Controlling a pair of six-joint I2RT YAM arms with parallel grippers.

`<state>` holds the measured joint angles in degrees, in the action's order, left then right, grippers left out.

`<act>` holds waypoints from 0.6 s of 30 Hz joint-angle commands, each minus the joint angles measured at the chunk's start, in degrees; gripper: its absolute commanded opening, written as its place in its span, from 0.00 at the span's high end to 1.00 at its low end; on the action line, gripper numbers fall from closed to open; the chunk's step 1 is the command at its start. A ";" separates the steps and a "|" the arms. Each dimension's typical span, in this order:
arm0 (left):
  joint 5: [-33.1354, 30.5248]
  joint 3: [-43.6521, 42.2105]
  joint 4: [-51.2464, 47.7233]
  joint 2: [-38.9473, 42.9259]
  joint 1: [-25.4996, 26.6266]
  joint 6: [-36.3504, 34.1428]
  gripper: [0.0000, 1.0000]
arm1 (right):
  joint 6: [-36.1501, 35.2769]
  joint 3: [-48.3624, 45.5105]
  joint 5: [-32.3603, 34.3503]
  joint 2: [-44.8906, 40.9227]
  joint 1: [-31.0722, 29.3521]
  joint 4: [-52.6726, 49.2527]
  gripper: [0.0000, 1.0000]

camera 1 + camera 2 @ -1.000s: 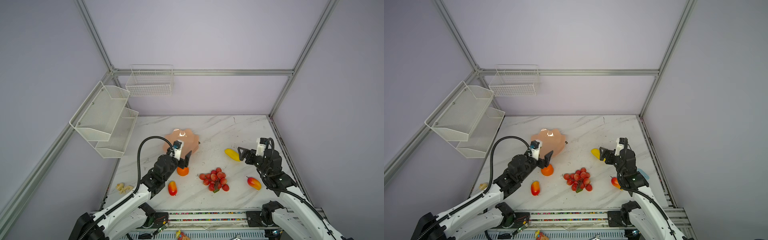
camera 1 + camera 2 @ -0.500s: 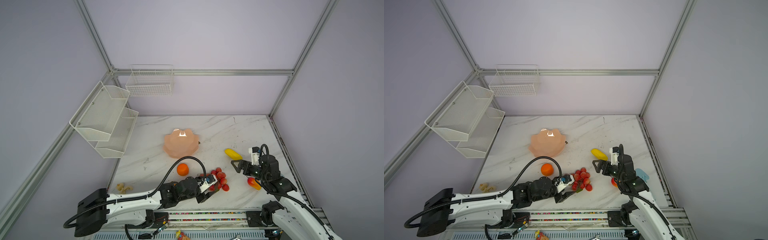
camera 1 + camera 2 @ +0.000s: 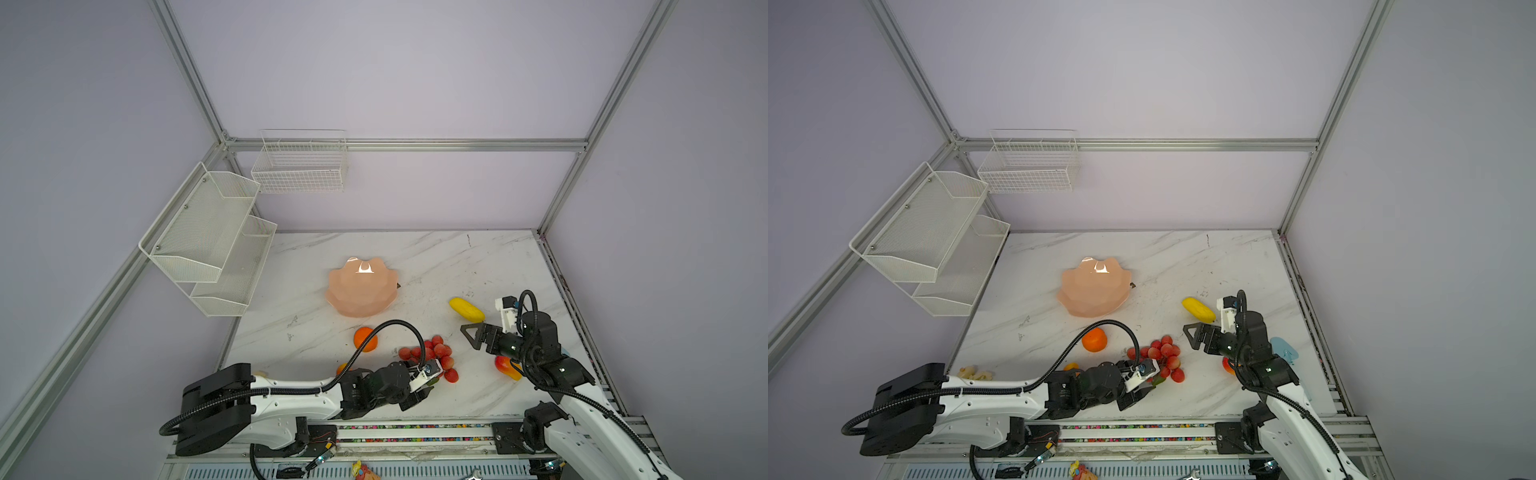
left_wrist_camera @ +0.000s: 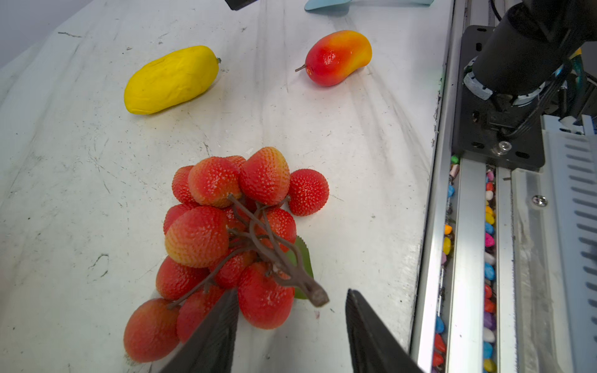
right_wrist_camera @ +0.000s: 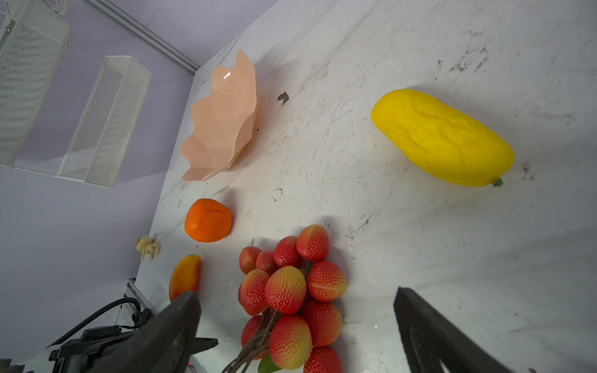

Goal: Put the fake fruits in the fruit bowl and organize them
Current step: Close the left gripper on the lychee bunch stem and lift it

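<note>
At the near edge of the white marbled table (image 3: 415,257), the left jaws stand partly open, low over the stem end of the bunch of bumpy red plastic fruits (image 4: 232,232). In the left wrist view the brown stem tip lies in the gap between them, and they grip nothing. Just behind the left arm a small red-and-yellow plastic mango (image 5: 184,276) lies on the table, half hidden in both top views. A small beige toy figure (image 3: 974,373) sits by the table's left edge.

On the right a second red-and-yellow mango (image 4: 337,58) lies beneath the right arm, with a light blue flat utensil (image 3: 1283,349) just beyond it near the right edge. The right jaws are spread wide and empty, hanging above the table between the bunch and the yellow oblong plastic fruit (image 3: 466,309). The round glossy orange (image 3: 365,338) rests left of the bunch, apart from it.

Farther back, mid-table, is the peach-pink glossy bowl with a scalloped rim (image 3: 361,286), close behind the orange with a small gap between them; whether it sits upright I cannot tell. On the walls behind hang a white two-tier mesh basket (image 3: 208,237) and a white wire basket (image 3: 299,166).
</note>
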<state>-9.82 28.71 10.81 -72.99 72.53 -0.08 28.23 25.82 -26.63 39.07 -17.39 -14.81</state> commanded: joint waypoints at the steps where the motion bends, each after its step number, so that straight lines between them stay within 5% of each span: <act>1: -1.50 5.90 4.80 -0.46 0.38 -1.91 0.48 | 0.95 -0.51 -0.35 0.51 -0.28 1.47 0.03; 14: 0.34 9.32 3.97 -5.41 0.34 -2.57 0.79 | 1.03 -0.49 -0.71 2.02 -0.25 3.55 0.03; 18: 0.09 9.57 2.58 -5.32 0.37 -2.33 0.80 | 0.97 -0.44 -0.97 2.57 -0.27 4.54 0.03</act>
<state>-10.17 33.23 12.71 -78.52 72.58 -2.39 28.25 25.82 -26.89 41.36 -17.39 -12.23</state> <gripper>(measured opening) 0.200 0.974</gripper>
